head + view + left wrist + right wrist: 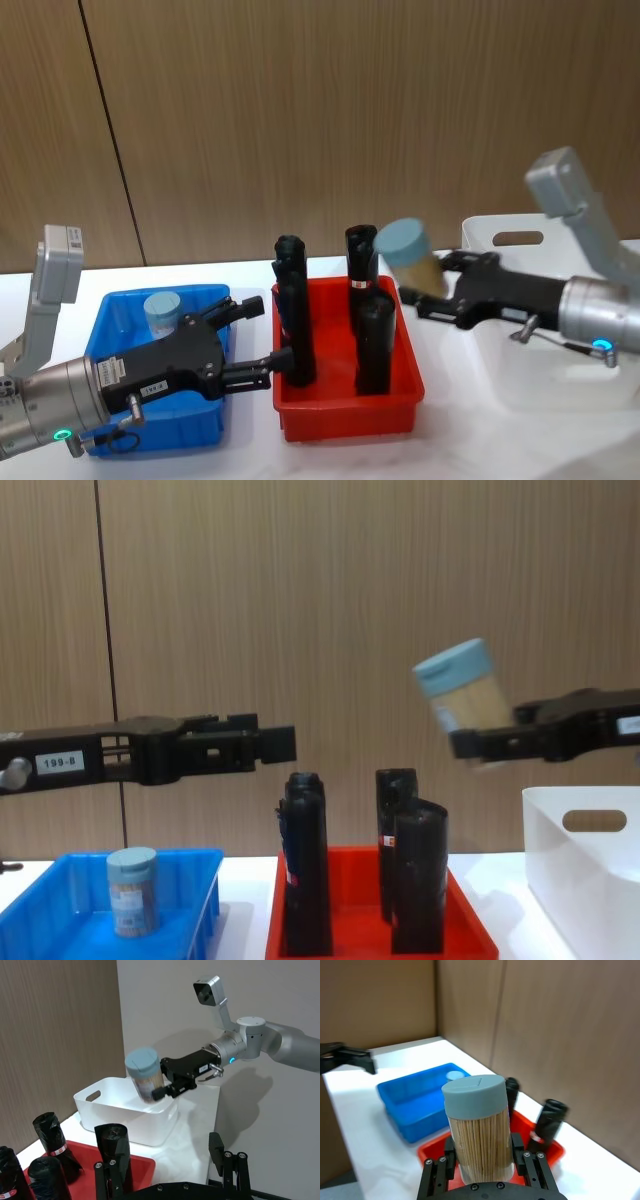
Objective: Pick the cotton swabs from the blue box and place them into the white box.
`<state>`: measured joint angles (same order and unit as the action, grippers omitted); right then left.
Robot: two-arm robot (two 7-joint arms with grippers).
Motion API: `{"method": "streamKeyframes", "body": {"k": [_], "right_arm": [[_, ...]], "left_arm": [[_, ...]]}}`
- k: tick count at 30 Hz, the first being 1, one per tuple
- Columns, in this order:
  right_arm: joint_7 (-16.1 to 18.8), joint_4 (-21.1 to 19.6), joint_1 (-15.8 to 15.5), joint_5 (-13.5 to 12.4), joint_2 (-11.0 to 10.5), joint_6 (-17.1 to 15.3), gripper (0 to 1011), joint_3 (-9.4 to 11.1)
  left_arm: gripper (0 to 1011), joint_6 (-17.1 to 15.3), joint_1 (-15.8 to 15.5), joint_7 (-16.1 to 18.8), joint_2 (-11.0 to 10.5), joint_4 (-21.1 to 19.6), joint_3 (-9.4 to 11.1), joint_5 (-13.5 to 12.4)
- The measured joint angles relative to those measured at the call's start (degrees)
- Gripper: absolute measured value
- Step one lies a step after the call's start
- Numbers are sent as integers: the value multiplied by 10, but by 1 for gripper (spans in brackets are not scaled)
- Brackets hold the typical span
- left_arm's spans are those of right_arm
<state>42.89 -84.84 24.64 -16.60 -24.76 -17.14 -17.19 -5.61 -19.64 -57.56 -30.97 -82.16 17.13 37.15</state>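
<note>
Glossy plastic blue box [115, 310], white box [600, 385]

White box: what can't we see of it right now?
- Head view: the right pincer, holding a cotton swab jar, and its arm cross the white box and cover most of its inside.
- Chest view: seen side-on, its wall hides the inside, and the right edge cuts it off.
- Left wrist view: its near wall hides the floor.
Whether jars lie inside: cannot tell.

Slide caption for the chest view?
Right gripper holds a tilted swab jar aloft short of the white box; left gripper open by the blue box, where another jar stands.
</note>
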Motion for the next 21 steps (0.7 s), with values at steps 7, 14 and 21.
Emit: {"method": "streamKeyframes", "body": {"k": [7,14,21], "right_arm": [[-26,20,1,-14,-20,8,659,22],[-53,51,7,-17,-34,15,659,38],[-78,104,20,-12,-40,21,659,48]], "left_arm": [[1004,0,0,0,0,0,0,0],[1004,0,0,0,0,0,0,0],[1004,0,0,0,0,0,0,0]]}}
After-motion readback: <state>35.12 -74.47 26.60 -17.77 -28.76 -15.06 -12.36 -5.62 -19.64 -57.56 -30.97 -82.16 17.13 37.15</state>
